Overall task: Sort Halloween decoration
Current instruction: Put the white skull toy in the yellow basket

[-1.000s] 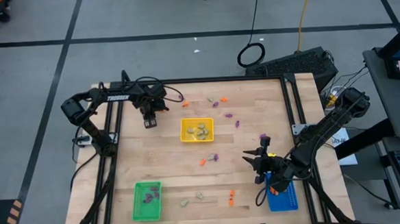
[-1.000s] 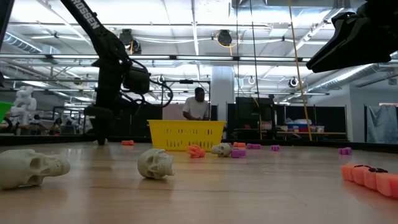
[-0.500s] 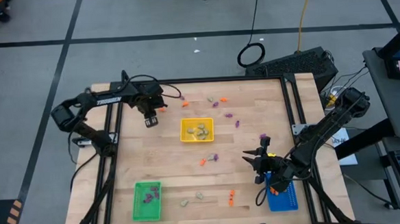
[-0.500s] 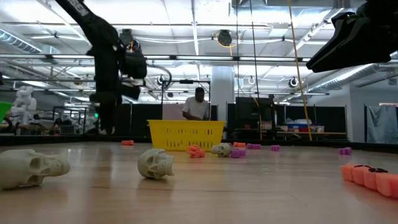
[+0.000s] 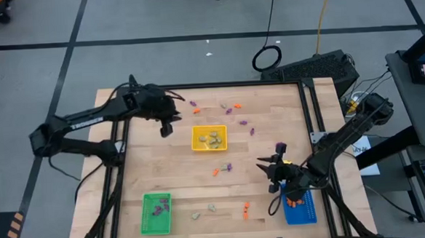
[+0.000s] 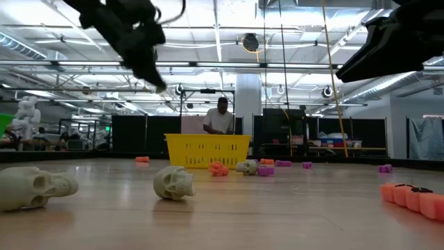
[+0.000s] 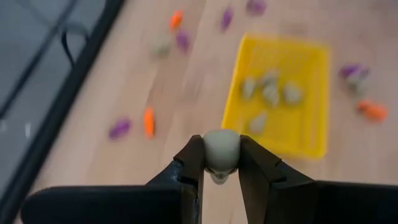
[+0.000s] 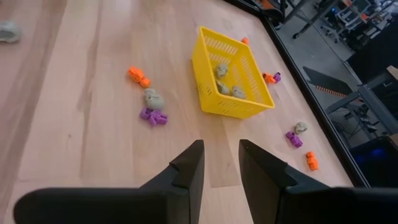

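Observation:
My left gripper hangs above the table's far left part, just left of the yellow tray. It is shut on a pale skull trinket. The yellow tray holds several pale skulls. A green tray holds purple trinkets, and a blue tray holds orange ones. Loose orange, purple and pale trinkets lie on the wood at the far side, in the middle and near the front. My right gripper waits open above the table's right part, nothing between its fingers. My left gripper pinches the pale skull by its two opposite sides between its two fingertips. The fingers slant downward, coming from the table's left side. The skull is lifted clear of the table, high above the wood in the low view.
Two pale skulls and an orange trinket lie near the front edge. Black rails run along the table's left and right sides. A person stands in the room beyond the table.
My left gripper has risen from the table's far left part and tipped from pointing straight down to slanting, swinging slightly toward the yellow tray. The pale skull has come up with it, clear of the table.

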Robot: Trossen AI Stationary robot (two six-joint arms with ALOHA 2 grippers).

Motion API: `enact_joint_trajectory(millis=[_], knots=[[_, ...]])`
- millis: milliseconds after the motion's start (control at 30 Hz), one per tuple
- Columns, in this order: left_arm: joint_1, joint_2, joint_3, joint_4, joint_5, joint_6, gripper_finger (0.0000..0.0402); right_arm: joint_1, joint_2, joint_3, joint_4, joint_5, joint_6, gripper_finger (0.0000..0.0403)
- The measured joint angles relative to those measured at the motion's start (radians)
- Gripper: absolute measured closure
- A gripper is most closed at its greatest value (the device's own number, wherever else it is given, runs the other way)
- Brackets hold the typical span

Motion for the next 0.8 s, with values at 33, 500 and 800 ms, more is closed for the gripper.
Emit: enact_joint_trajectory(millis=[33, 500, 800], knots=[[-0.019, -0.013, 0.0, 0.027, 0.0, -0.007, 0.0339, -0.005, 0.0, 0.0, 0.006, 0.0, 0.0, 0.0314], [-0.223, -0.114, -0.266, 0.7, 0.0, -0.149, 0.034, -0.063, 0.0, 0.0, 0.11, 0.001, -0.004, 0.0314], [-0.319, -0.121, -0.342, 0.834, -0.053, -0.201, 0.034, -0.128, 0.0, 0.0, 0.271, 0.074, -0.003, 0.0314]])
